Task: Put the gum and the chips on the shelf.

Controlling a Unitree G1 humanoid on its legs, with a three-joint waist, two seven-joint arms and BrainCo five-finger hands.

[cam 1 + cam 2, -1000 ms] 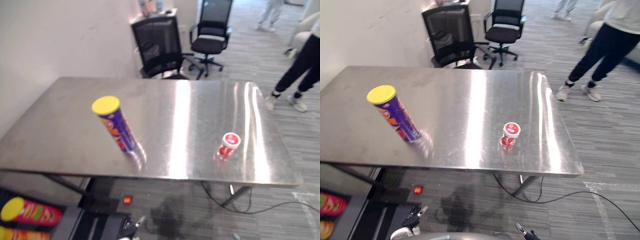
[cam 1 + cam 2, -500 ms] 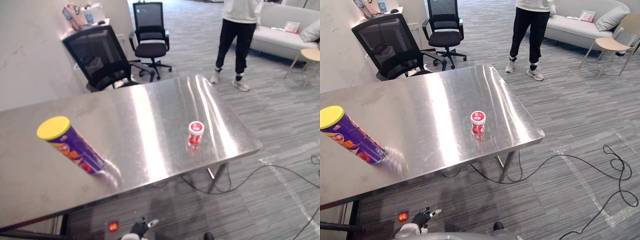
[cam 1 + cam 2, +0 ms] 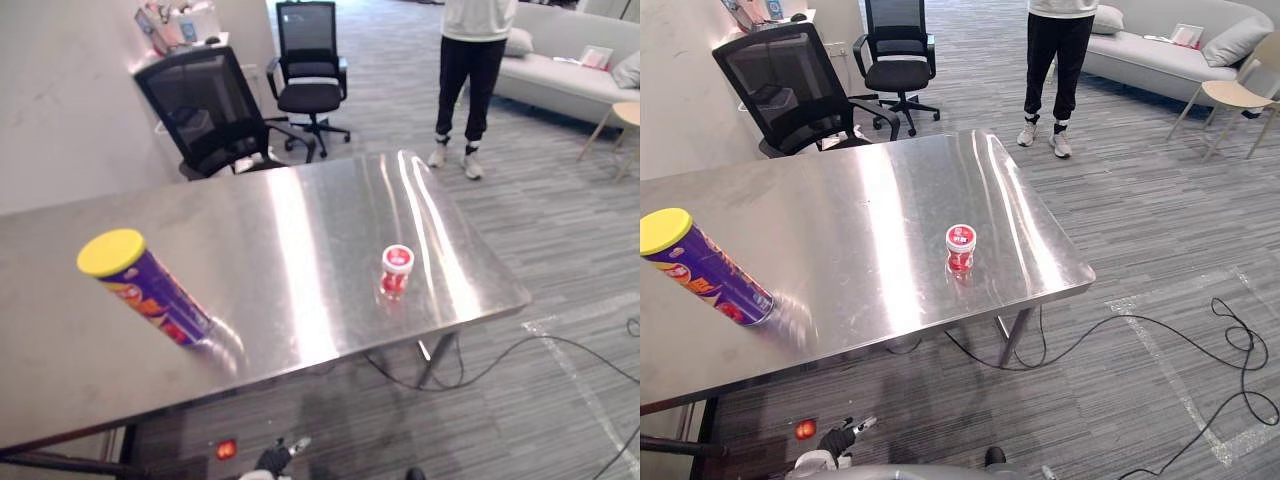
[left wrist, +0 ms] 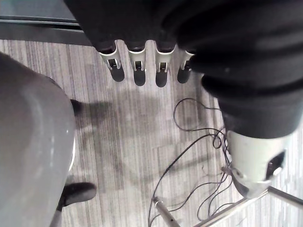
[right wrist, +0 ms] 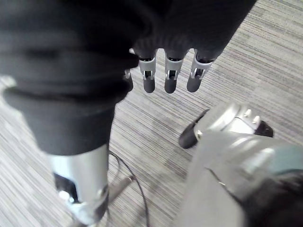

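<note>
Tall purple chips tube with a yellow lid (image 3: 146,291) sits near-left on the shiny steel table (image 3: 300,205). The small red gum tub with a white lid (image 3: 396,271) is off to its right, well apart. Left hand (image 4: 137,71) and right hand (image 5: 169,78) both hang loose with fingers straight, holding nothing.

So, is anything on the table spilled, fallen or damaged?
Nothing stands out. The chips can and the gum tub both stand on the steel table, apart, lids on, nothing spilled. The can's lean looks like camera angle.
</note>
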